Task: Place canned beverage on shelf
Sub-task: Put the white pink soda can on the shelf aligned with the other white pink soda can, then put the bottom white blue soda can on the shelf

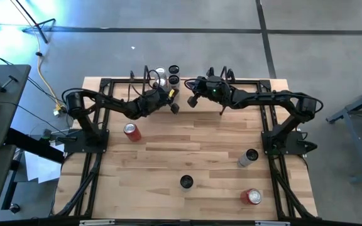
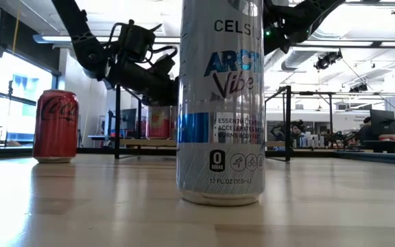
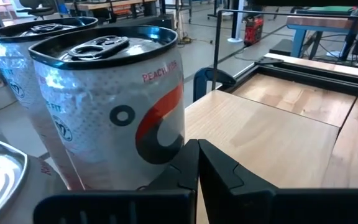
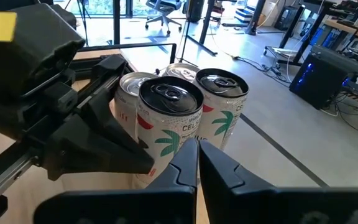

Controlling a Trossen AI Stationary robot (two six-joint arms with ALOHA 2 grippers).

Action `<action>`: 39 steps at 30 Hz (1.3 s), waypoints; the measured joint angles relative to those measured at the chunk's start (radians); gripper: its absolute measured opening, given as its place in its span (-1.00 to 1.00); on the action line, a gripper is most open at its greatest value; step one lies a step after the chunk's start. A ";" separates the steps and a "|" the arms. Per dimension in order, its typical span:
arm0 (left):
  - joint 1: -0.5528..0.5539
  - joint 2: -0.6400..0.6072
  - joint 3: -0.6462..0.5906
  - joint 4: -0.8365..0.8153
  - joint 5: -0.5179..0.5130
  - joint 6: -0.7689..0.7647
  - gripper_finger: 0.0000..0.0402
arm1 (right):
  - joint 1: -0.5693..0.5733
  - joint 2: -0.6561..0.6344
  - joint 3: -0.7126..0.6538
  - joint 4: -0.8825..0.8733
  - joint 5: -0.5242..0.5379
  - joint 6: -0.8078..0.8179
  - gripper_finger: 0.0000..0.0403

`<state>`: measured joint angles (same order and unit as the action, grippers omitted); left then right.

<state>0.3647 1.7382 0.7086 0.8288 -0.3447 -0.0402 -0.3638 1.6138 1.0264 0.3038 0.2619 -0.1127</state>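
Observation:
Several white canned beverages stand upright in a cluster on the light-wood shelf at the table's far edge. In the left wrist view the nearest can has a black lid. My left gripper is shut, low beside that can, and also shows in the high view. My right gripper is shut and empty, a little way from the cans toward the table's right, as the high view shows. My left gripper's shut fingers stand level beside the lower wall of the black-lidded can, which stands upright on the shelf. I cannot tell whether they touch it.
On the tabletop a red can stands at the left. A black-topped can, a silver can and a red can are nearer the front. A tall Celsius can fills the low view. Black rod uprights stand on the shelf.

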 joint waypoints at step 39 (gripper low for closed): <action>-0.295 -0.458 -0.388 -0.085 0.133 0.123 -1.00 | 0.515 -0.340 -0.275 -0.236 -0.029 0.026 -0.96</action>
<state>0.0697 1.2800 0.3202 0.7441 -0.2117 0.0830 0.1517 1.2734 0.7509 0.0682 0.2325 -0.0865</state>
